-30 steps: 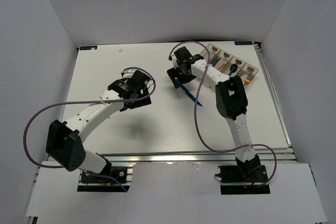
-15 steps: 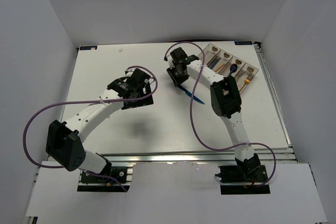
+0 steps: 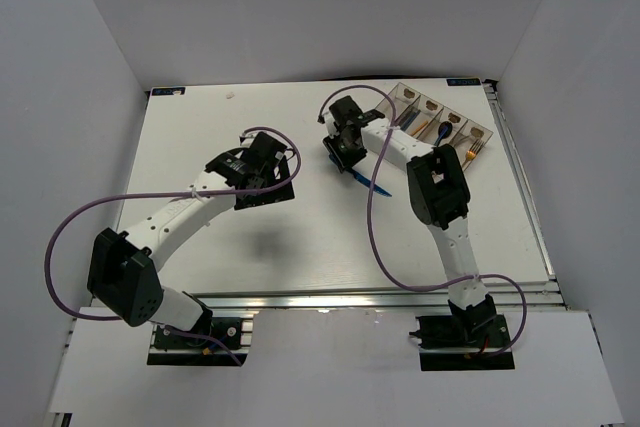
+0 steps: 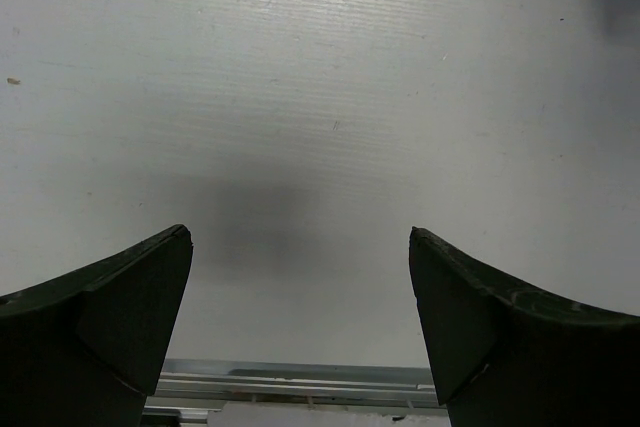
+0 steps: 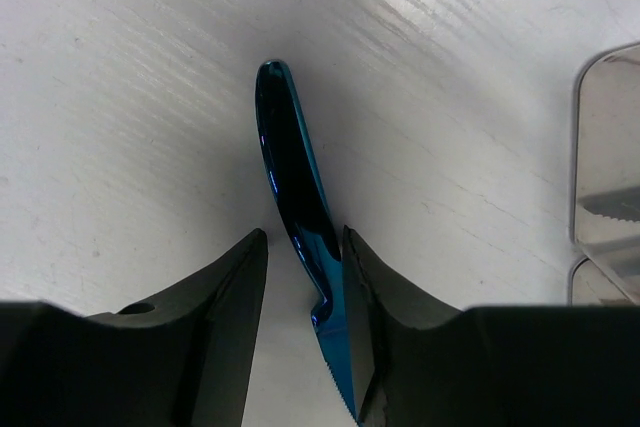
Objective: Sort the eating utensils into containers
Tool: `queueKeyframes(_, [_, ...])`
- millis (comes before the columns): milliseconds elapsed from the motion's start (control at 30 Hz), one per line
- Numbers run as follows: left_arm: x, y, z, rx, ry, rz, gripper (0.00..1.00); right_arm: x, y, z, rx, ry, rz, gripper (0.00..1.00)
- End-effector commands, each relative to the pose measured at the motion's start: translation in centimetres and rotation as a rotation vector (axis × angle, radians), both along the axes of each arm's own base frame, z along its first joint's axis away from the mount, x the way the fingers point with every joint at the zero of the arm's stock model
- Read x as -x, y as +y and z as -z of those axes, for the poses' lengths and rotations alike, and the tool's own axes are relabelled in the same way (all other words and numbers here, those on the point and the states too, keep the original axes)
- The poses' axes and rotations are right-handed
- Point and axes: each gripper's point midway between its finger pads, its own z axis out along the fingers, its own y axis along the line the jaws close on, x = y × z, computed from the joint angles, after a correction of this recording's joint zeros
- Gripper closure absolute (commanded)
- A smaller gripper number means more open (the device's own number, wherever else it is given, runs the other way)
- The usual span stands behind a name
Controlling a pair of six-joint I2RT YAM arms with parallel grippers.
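Note:
A blue knife [image 5: 290, 157] lies on the white table, its handle pointing away from me and its serrated blade running back between the fingers of my right gripper [image 5: 303, 232]. The jaws are partly closed around it: the right finger touches the blade, and a strip of table shows between the knife and the left finger. From above, the knife's tip [image 3: 376, 186] sticks out below the right gripper [image 3: 346, 152]. The clear tray of containers [image 3: 487, 134] sits at the back right, with a gold fork [image 3: 470, 152] and dark utensils [image 3: 440, 133] in its compartments. My left gripper [image 4: 300, 237] hangs open over bare table.
In the right wrist view the corner of the tray [image 5: 605, 147] shows at the right edge. The left arm [image 3: 190, 207] reaches across the table's left half. The table's aluminium front rail [image 4: 300, 382] shows between the left fingers at the bottom of the left wrist view. White walls enclose the table.
The right jaws have closed from wide to partway around the blue knife, and the right gripper has shifted a little over it. The left arm has barely moved.

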Motion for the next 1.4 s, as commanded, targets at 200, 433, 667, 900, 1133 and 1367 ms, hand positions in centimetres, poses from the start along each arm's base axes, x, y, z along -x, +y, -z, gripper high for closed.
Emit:
queueKeyframes(200, [0.3, -0.1, -1.1, 0.034, -0.026, 0.006, 0.02, 4.5, -3.2, 7.2, 0.14, 0.267, -0.027, 0.58])
queueKeyframes(433, [0.6, 0.3, -1.3, 0.005, -0.017, 0.026, 0.02, 3.9, -2.9, 8.0, 0.146, 0.257, -0.02, 0.58])
queueKeyframes(667, [0.4, -0.1, -1.3, 0.011, -0.011, 0.044, 0.02, 5.0, -3.3, 10.2, 0.169, 0.317, -0.025, 0.77])
queueKeyframes(900, [0.5, -0.1, -1.1, 0.012, -0.01, 0.05, 0.02, 5.9, -3.4, 9.4, 0.196, 0.304, -0.028, 1.0])
queueKeyframes(1133, [0.4, -0.2, -1.0, 0.034, -0.027, 0.04, 0.02, 3.4, 0.0, 2.3, 0.032, 0.158, 0.048, 1.0])
queueKeyframes(1367, [0.4, 0.0, -1.2, 0.048, -0.05, 0.02, 0.02, 2.5, 1.6, -1.2, -0.073, 0.108, 0.106, 1.0])
